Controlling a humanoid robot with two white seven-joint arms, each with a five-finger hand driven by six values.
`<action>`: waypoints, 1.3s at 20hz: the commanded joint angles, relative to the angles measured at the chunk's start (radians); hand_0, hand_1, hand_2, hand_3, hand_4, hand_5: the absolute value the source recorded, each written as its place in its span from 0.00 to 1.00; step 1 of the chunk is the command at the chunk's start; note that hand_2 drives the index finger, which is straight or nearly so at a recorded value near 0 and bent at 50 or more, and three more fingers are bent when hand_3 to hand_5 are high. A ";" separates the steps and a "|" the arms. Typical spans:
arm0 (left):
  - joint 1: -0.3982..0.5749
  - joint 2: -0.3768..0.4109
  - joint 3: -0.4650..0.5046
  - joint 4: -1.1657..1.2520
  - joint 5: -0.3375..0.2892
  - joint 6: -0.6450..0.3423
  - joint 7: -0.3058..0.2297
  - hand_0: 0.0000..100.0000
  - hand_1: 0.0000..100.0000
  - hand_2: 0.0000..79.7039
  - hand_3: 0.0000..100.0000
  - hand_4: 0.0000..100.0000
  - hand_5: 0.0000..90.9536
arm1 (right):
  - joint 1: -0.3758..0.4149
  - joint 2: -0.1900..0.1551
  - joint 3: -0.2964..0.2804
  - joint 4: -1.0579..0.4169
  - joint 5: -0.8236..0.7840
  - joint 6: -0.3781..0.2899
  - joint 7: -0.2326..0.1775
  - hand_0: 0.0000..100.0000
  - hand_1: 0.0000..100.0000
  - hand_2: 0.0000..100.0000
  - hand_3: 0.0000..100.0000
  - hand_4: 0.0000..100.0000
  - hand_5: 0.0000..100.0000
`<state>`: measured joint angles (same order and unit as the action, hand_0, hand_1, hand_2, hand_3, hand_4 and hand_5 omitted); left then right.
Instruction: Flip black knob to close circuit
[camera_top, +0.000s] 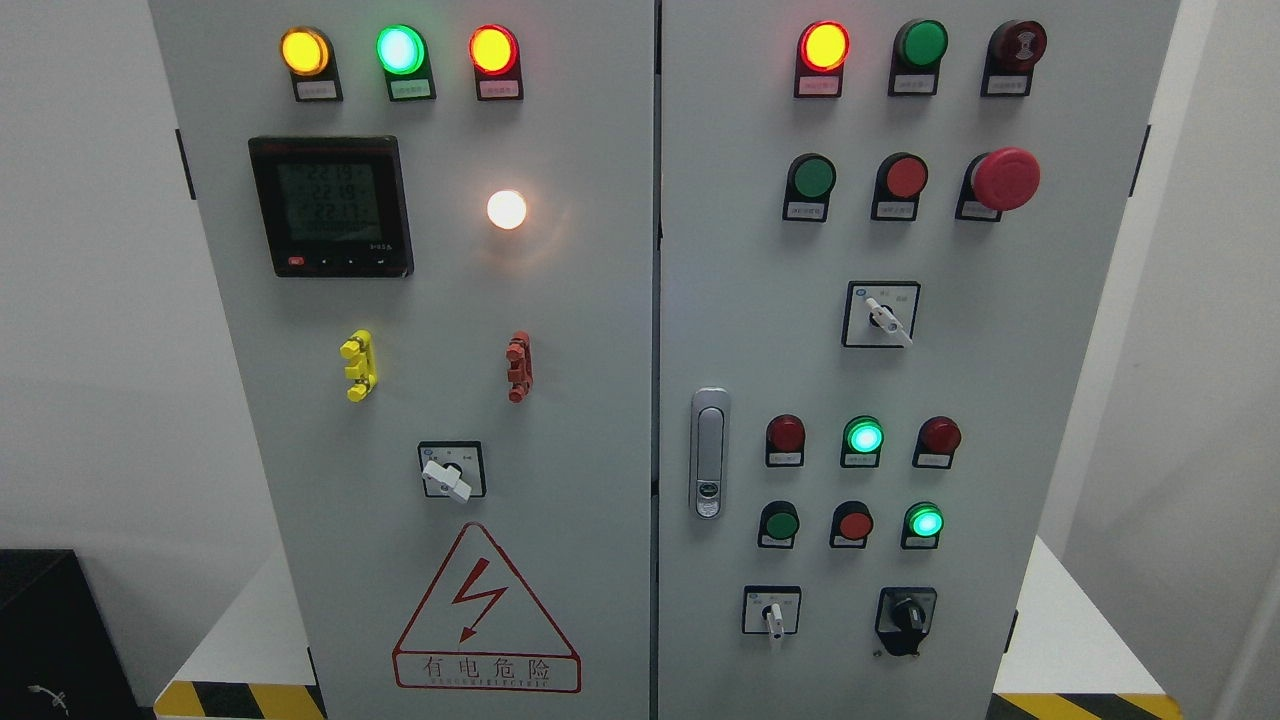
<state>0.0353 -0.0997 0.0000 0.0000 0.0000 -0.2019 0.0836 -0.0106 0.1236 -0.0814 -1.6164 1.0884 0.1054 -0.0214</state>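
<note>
The black knob (906, 618) sits at the lower right of the grey cabinet's right door (1010, 400), on a black plate, its handle pointing up and slightly left. To its left is a white-handled selector switch (772, 614). Neither of my hands shows in the head view.
Two more white selector switches (880, 316) (448, 474) sit higher on the doors. Lit and unlit indicator lamps, a red mushroom stop button (1004, 180), a digital meter (330, 206) and a door latch (709, 452) fill the panel. A high-voltage warning triangle (486, 612) marks the left door. Yellow-black floor tape (1080, 706) edges the base.
</note>
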 joint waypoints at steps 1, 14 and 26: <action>0.000 0.000 -0.021 0.022 -0.021 0.001 -0.001 0.12 0.56 0.00 0.00 0.00 0.00 | -0.060 0.005 -0.046 -0.036 0.025 0.022 0.018 0.00 0.09 0.79 0.95 0.78 0.79; 0.000 0.000 -0.021 0.022 -0.021 -0.001 -0.001 0.12 0.56 0.00 0.00 0.00 0.00 | -0.189 0.011 -0.109 0.006 0.099 0.062 0.040 0.00 0.09 0.78 0.94 0.78 0.80; 0.000 0.000 -0.021 0.022 -0.021 -0.001 -0.001 0.12 0.56 0.00 0.00 0.00 0.00 | -0.207 0.011 -0.129 0.004 0.122 0.065 0.041 0.00 0.10 0.78 0.94 0.78 0.80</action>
<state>0.0353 -0.0997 0.0000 0.0000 0.0000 -0.2025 0.0836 -0.2048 0.1336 -0.1892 -1.6146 1.1969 0.1694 0.0186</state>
